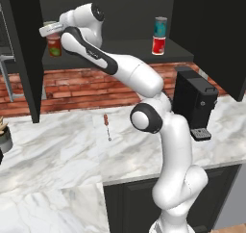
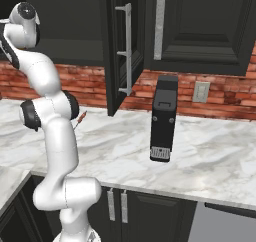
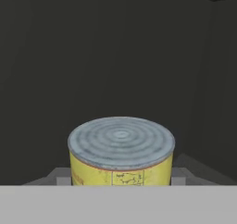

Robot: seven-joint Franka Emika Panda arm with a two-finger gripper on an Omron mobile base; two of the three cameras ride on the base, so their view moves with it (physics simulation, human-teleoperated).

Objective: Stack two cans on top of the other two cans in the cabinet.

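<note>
- At the left end of the cabinet (image 1: pixel 30 58) shelf: the tool (image 1: pixel 49 31) is closed on the yellow can (image 1: pixel 50 24). In the hand view the can (image 3: pixel 121 146) fills the gap between the two fingertips (image 3: pixel 60 177), grey lid up, yellow band showing.
- Directly under the tool is the dark red can (image 1: pixel 55 47), upright on the shelf, green label patch facing out.
- Well off to the tool's right on the same shelf, the teal-blue can (image 1: pixel 160 26) sits on the bright red can (image 1: pixel 159 45). That pair reads as done, so this is the last stack.
- Step in hand, as I read it: seat the held can on the dark red one.
- Can't tell from the left base view whether the two cans touch yet, because the tool hides the joint. Treat it as a small gap.
- Doing it well:
  - Centre first. The held can looks slightly to the left of the lower can's axis, so nudge across before lowering.
  - Keep the can's axis vertical. A tilted base will catch the lower rim and tip the stack.
  - Lower slowly and straight, with no sideways drag once the rims meet.
  - Open only when the can's weight is on the lower lid, and open just enough to clear.
  - Pull straight back out toward the arm, away from the cabinet's left side panel just beside the tool.
- Main risk: knocking the dark red can off the shelf edge onto the worktop (image 1: pixel 57 150) below the tool.
</note>
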